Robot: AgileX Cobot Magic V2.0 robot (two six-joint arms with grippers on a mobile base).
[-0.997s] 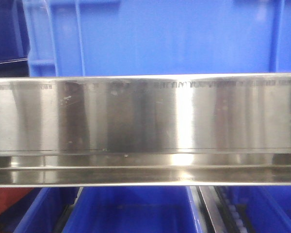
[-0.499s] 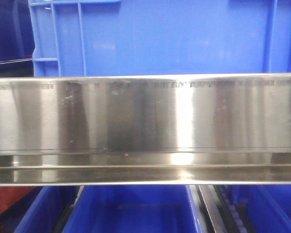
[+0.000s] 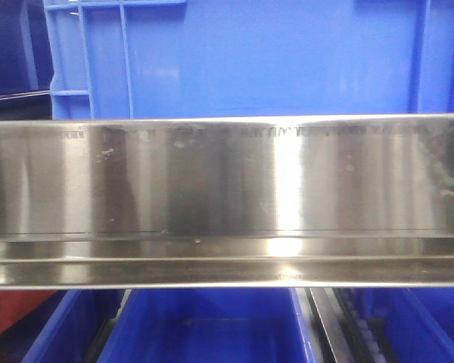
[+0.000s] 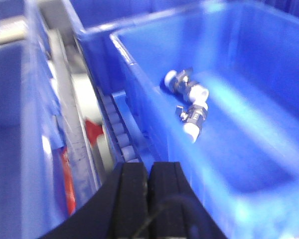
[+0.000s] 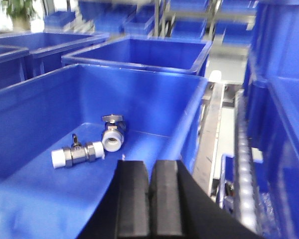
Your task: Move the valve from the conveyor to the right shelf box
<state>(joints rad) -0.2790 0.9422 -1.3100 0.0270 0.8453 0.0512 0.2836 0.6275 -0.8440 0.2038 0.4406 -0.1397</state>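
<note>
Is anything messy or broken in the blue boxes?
Nothing looks broken or spilled. Two valves lie on their sides in a blue box, close together and pointing different ways, as if dropped in rather than lined up. Both grippers, left and right, are shut and hold nothing.

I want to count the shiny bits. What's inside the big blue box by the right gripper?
Two valves lie on the floor of the blue box. The right gripper covers part of the near floor, so that part is hidden.

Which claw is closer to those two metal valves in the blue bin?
Right, seemingly. The right gripper hangs over the bin close to the valves; the left gripper hangs by its wall, farther off.
</note>
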